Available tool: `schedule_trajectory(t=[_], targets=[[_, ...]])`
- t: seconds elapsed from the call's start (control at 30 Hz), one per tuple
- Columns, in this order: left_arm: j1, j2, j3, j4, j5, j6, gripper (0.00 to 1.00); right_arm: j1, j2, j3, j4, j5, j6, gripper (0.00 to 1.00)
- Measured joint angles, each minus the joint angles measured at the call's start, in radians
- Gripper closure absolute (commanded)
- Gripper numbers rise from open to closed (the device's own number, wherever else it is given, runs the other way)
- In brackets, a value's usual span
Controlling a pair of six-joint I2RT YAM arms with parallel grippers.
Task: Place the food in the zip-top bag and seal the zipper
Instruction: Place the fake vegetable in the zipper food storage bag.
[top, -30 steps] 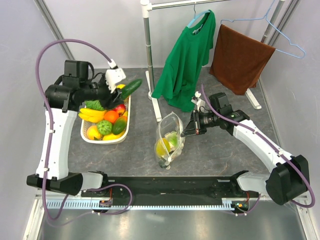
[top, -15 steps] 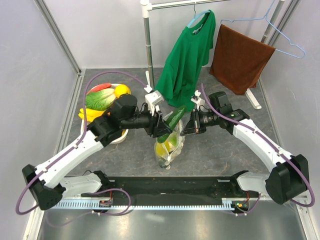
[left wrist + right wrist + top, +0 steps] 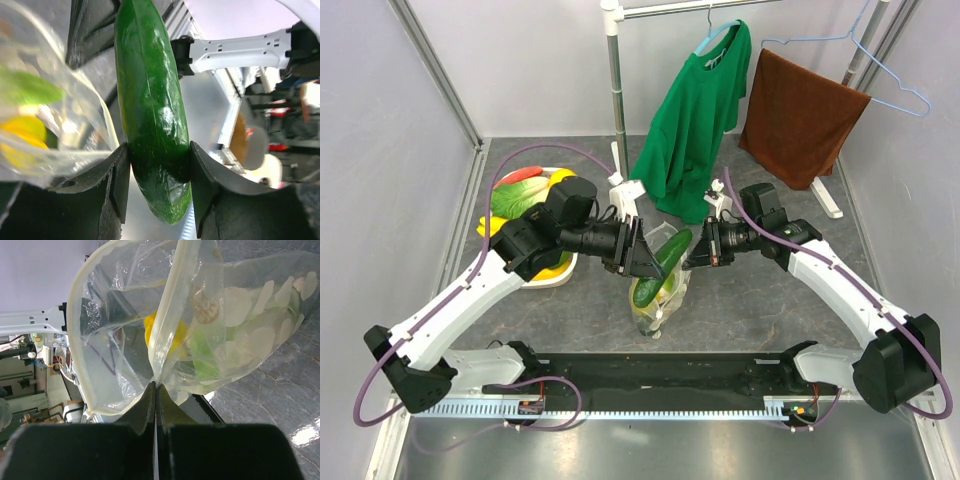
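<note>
Well, the biggest thing on my screen is the table (image 3: 790, 300), a flat grey top with a dull, mottled finish. At its far edge a soft green shirt (image 3: 695, 110) and a brown towel (image 3: 800, 115) hang limp from wire hangers, beside a white pole (image 3: 613, 90).

On the left I see the tray (image 3: 552, 281), white and oval, partly hidden under the left arm. Some of the food lies in it: a leafy pale-green cabbage (image 3: 515, 197), a red piece (image 3: 520, 174) and a round yellow-orange one (image 3: 560, 180).

Near the middle stands the bag (image 3: 660, 305), upright on the table between the two grippers. It is thin, clear, crinkly film printed with pale round dots, and its mouth gapes upward.

Next, the cucumber (image 3: 675, 248): long, glossy, dark green, with rounded ends, tilted at the bag's mouth. I cannot tell whether its lower end is inside.

My left gripper (image 3: 642, 262) pinches the cucumber across its lower part; in the left wrist view its matte black fingers (image 3: 117, 185) press both sides of the smooth skin (image 3: 150, 90).

My right gripper (image 3: 695, 250) has its fingers pressed together on the bag's rim, and in the right wrist view the film is nipped between them (image 3: 156, 390).

The zipper (image 3: 70, 315) is a narrow cream strip curving around the open mouth, unsealed.

Smallest, inside the bag, sit a yellow piece (image 3: 165, 330) and a pale-green one (image 3: 205, 365), blurred by the film.
</note>
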Motion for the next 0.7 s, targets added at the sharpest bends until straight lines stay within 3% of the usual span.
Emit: schedule_trajectory(t=[0.23,0.37,0.7], targets=[[0.068,-0.003,-0.040,-0.087,0.011,-0.182,0.91,0.000,-0.003,0.020,-0.001,0.022,-0.029,1.00],[0.127,0.008,-0.067,-0.126,0.014,-0.273,0.85,0.000,-0.008,0.021,-0.001,0.035,-0.046,1.00],[0.130,0.088,-0.067,-0.133,0.043,-0.421,0.82,0.012,-0.014,0.021,-0.001,0.041,-0.075,1.00]])
